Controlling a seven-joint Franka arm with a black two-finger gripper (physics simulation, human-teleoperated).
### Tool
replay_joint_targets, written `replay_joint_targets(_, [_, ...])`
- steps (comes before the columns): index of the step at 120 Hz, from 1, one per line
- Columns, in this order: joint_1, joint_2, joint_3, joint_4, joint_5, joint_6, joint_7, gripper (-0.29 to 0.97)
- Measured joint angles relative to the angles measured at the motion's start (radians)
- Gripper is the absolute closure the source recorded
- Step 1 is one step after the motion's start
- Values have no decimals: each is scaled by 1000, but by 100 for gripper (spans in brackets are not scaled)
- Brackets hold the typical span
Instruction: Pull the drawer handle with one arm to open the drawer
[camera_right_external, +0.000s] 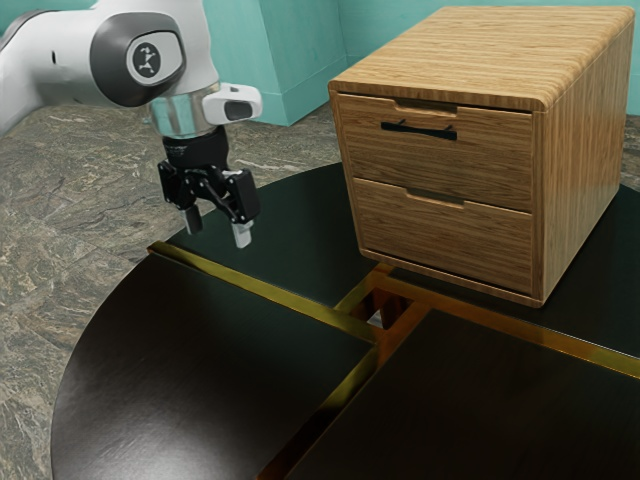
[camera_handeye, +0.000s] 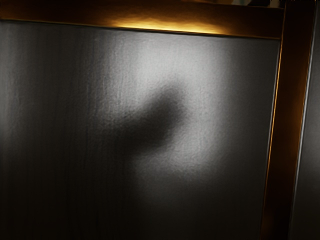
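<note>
1. Nearest, low in the frame of the exterior view: the round dark table. Shiny gold strips cut it into parts & meet near the middle.
2. Wrist view: a dark part of the table is right under the hand, w/ a soft grey shadow on it & gold strips along two of its edges.
3. Next, left of centre in the exterior view: the gripper hangs over the table & points down. Its two fingers are wide apart, w/ nothing btw them.
4. The white & grey arm comes in from the upper left corner.
5. Further back, upper right of the frame: the wooden cabinet sits on the table's far side, well apart from the gripper.
6. Its top drawer has a thin black handle near its upper edge. The bottom drawer is right under it. Both fronts sit flat w/ the cabinet front, so both look shut.
7. Farthest: grey stone floor at the exterior view's left & a teal wall along the top.
</note>
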Motion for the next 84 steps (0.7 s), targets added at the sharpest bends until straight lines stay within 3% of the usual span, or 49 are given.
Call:
replay_joint_targets(35, [2,0,3,1,-9,1,4,0])
replay_joint_targets(44, [-1,-59,-3,54,-6,-2,15,0])
replay_joint_targets(55, [10,-116,-115,112,-22,53,156,0])
replay_joint_targets(64, [-58,-106,-196,120,-23,109,295,0])
replay_joint_targets(74, [-132,-81,-233,123,-18,173,439,0])
replay_joint_targets(84, [-113,-49,-250,127,-14,227,568,0])
